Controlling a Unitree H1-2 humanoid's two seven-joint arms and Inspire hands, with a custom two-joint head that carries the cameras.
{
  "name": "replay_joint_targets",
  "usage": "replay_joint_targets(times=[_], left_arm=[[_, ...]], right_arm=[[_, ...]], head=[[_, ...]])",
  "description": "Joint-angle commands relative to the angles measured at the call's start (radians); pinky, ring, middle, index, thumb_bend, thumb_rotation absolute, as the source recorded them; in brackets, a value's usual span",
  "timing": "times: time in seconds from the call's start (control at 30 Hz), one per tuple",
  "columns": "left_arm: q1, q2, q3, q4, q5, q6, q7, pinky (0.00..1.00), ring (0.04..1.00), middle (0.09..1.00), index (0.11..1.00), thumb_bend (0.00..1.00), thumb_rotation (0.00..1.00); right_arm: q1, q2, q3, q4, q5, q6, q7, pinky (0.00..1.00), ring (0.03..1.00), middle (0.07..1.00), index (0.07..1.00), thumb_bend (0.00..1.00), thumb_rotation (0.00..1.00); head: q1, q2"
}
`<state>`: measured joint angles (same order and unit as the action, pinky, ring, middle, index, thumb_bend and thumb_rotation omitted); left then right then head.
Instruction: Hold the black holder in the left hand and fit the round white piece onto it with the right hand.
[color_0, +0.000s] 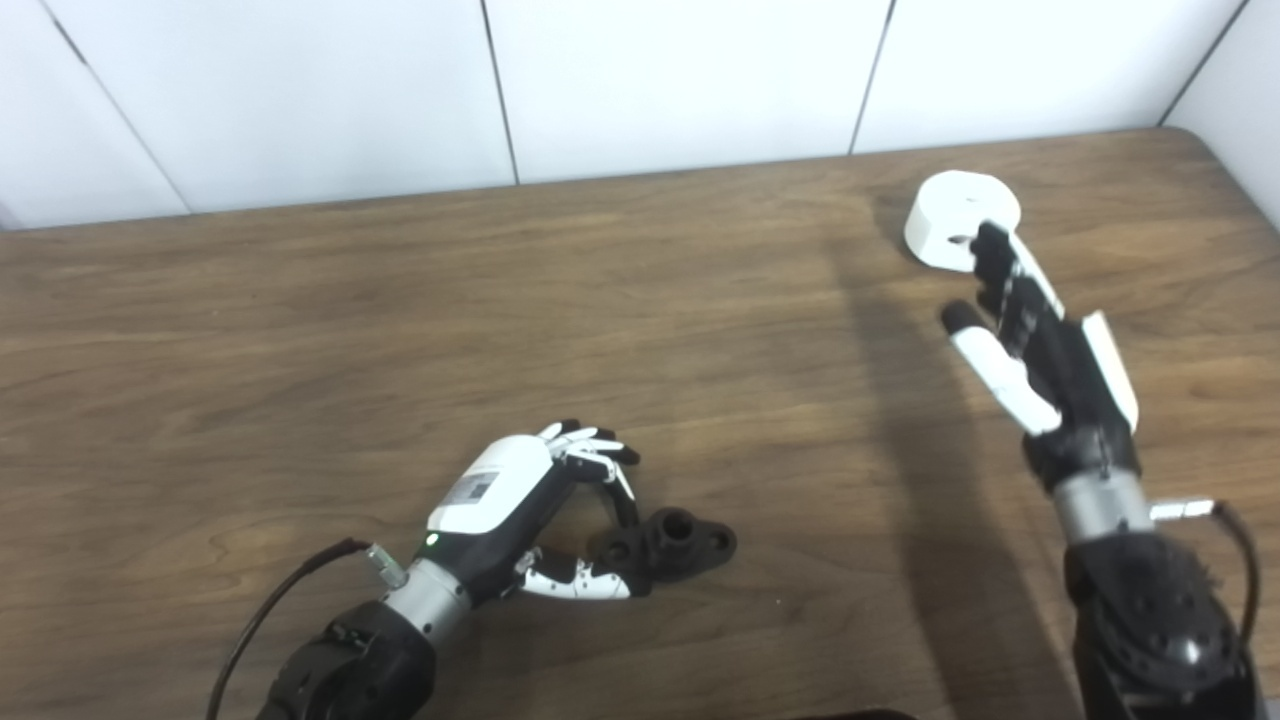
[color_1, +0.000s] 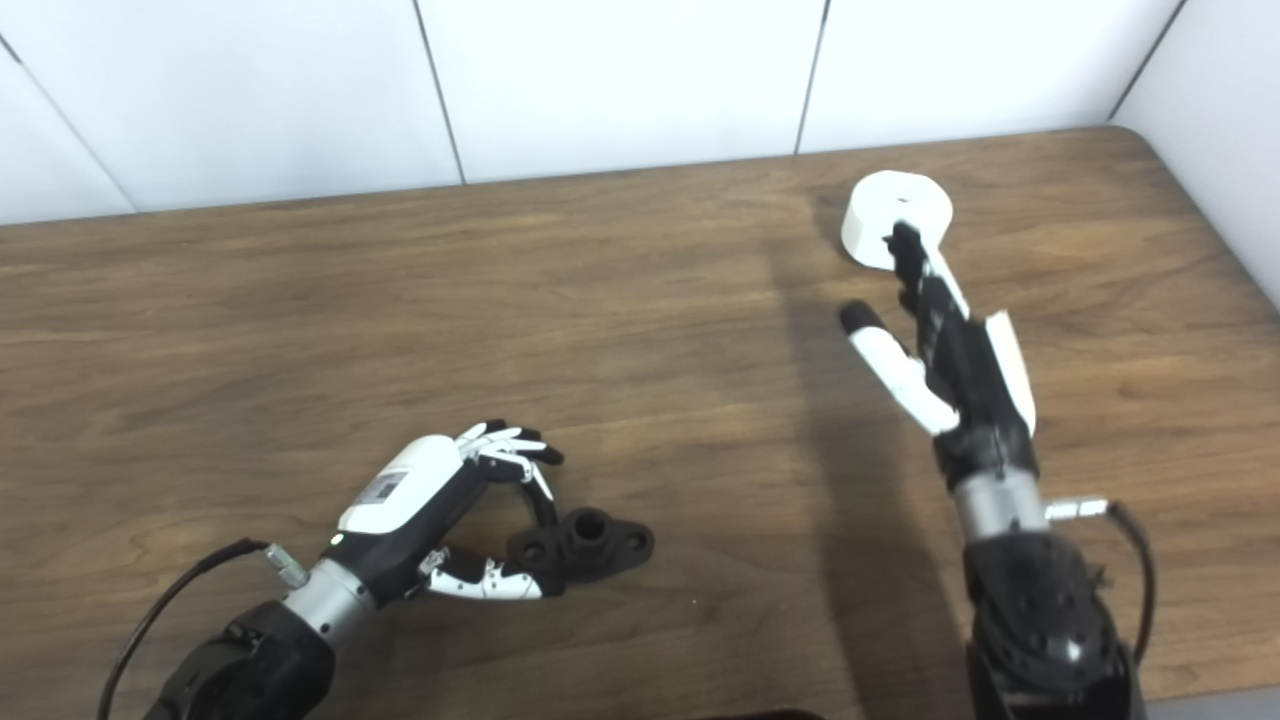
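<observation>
The black holder (color_0: 688, 540) lies flat on the wooden table (color_0: 300, 350) near the front, its round socket facing up. My left hand (color_0: 520, 500) is curled at the holder's left end, with thumb and a finger pinched on that end. The round white piece (color_0: 950, 212) sits on the table at the far right. My right hand (color_0: 1040, 350) is raised just in front of the piece, fingers straight and apart. Its fingertips (color_1: 905, 240) overlap the piece's near edge, and I cannot tell whether they touch it.
A white panelled wall (color_0: 650, 80) runs along the table's far edge. The table's right edge and rounded corner (color_1: 1180, 170) lie close to the white piece. A cable (color_0: 290, 590) trails from my left wrist.
</observation>
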<state>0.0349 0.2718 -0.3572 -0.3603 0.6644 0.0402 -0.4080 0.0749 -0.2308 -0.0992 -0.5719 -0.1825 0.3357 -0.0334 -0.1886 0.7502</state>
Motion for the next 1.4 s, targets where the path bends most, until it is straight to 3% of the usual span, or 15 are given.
replay_joint_targets(times=[0.0,0.2,0.47,0.8,1.07,1.2,1.37], left_arm=[[0.011,0.022,0.002,0.039,0.004,0.01,-0.003,0.95,0.898,0.814,0.487,0.52,0.06],[0.017,0.032,-0.003,0.073,0.015,-0.033,0.031,0.95,0.897,0.813,0.487,0.52,0.06],[0.013,0.051,-0.025,0.103,0.083,-0.082,0.069,0.94,0.898,0.812,0.487,0.52,0.06],[0.014,0.061,-0.049,0.126,0.14,-0.109,0.111,0.96,0.903,0.809,0.487,0.52,0.06],[0.016,0.061,-0.054,0.141,0.143,-0.105,0.115,0.96,0.91,0.811,0.487,0.52,0.06],[0.015,0.068,-0.059,0.142,0.143,-0.109,0.116,0.96,0.91,0.812,0.488,0.52,0.06],[0.016,0.072,-0.059,0.148,0.135,-0.112,0.121,0.95,0.903,0.809,0.488,0.52,0.06]], right_arm=[[-0.039,-0.021,-0.015,-0.052,-0.036,0.028,0.007,0.92,0.947,0.938,0.93,0.59,0.56],[-0.138,-0.064,-0.042,-0.064,-0.134,0.125,0.028,0.92,0.922,0.917,0.913,0.64,0.45],[-0.246,-0.094,-0.099,-0.038,-0.232,0.134,0.141,0.88,0.898,0.907,0.902,0.62,0.41],[-0.315,-0.106,-0.171,-0.025,-0.248,0.134,0.245,0.9,0.919,0.91,0.899,0.63,0.41],[-0.344,-0.148,-0.18,0.019,-0.31,0.134,0.295,0.9,0.928,0.923,0.9,0.67,0.5],[-0.39,-0.147,-0.212,0.052,-0.442,0.134,0.429,0.83,0.879,0.887,0.87,0.73,0.49],[-0.474,-0.12,-0.263,0.095,-0.623,0.134,0.598,0.83,0.894,0.891,0.843,0.79,0.45]], head=[[-0.006,-0.006],[-0.045,-0.038],[-0.05,-0.037],[-0.045,-0.037],[-0.062,-0.069],[-0.065,-0.073],[-0.096,-0.08]])
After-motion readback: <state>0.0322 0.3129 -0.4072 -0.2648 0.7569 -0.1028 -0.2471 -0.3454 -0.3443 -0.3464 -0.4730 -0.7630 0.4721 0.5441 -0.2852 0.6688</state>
